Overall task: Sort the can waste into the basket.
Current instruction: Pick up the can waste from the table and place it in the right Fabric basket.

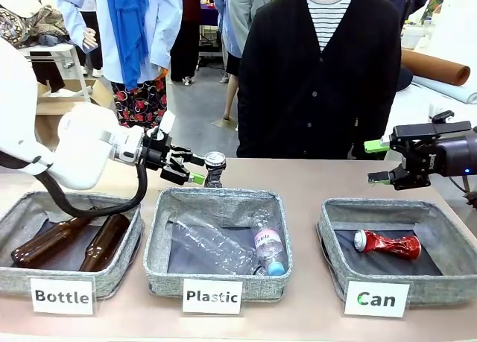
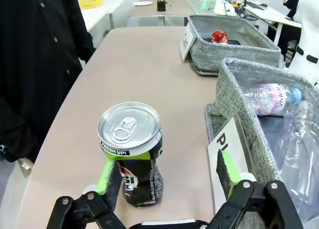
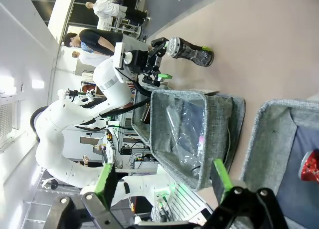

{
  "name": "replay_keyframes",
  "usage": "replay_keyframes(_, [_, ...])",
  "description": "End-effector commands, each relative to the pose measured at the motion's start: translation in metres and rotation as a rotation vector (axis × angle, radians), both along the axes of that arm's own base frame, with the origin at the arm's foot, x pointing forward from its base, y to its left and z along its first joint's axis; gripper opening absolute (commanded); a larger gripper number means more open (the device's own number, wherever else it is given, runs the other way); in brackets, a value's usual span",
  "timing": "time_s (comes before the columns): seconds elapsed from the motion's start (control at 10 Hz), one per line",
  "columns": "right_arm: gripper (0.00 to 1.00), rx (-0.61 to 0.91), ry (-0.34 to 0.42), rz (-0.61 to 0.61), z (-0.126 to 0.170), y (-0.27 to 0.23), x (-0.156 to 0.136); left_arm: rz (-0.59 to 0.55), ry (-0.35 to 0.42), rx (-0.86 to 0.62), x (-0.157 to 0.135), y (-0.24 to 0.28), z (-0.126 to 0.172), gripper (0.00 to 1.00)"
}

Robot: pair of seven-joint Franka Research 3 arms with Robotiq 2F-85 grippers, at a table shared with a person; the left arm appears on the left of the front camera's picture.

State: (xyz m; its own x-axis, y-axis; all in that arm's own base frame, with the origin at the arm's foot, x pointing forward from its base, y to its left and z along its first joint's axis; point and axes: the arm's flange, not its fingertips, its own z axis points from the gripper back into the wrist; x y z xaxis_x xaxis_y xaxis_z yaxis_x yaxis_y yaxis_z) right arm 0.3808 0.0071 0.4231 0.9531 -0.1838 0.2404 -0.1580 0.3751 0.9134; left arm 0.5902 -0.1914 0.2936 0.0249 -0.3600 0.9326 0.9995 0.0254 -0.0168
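Tan table point(image 1: 313, 179) is running across the room, with a person point(image 1: 320, 81) in a dark cardigan standing at its far edge. Three grey baskets are sitting in a row along the near side. The Bottle basket point(image 1: 15, 279) is holding two brown bottles point(image 1: 52, 241), the Plastic basket point(image 1: 223, 200) is holding clear bottles point(image 1: 216, 245), and the Can basket point(image 1: 395, 206) is holding a red can point(image 1: 387, 244).

The red can is lying on its side, long axis running left to right, its silver top pointing toward the Plastic basket.

The left claw point(image 1: 195, 168) is reaching in low behind the Plastic basket with its jaws gaping wide. A grey can point(image 2: 132, 154) is standing upright on the table between them, top facing up and body crumpled, close against one pad. The other pad is sitting just beside the Plastic basket's wall, which is crowding that side.

The right claw point(image 1: 378, 162) is hanging above the Can basket's far rim, jaws spread wide and gripping nothing.
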Motion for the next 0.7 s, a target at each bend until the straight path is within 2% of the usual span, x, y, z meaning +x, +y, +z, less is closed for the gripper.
replay_keyframes(0.0, [1.0, -0.005, -0.004, 0.005, 0.0011, -0.0015, -0.0007, 0.026, -0.006, 0.003, -0.0004, -0.0084, -0.0071, 1.0])
replay_keyframes(0.4, [1.0, -0.005, -0.004, 0.005, 0.0011, -0.0015, -0.0007, 0.028, -0.001, -0.006, 0.0023, -0.0162, -0.0101, 1.0])
replay_keyframes(0.6, [1.0, -0.005, -0.004, 0.005, 0.0011, -0.0015, -0.0007, 0.067, -0.007, -0.021, 0.0052, -0.0162, -0.0119, 1.0])
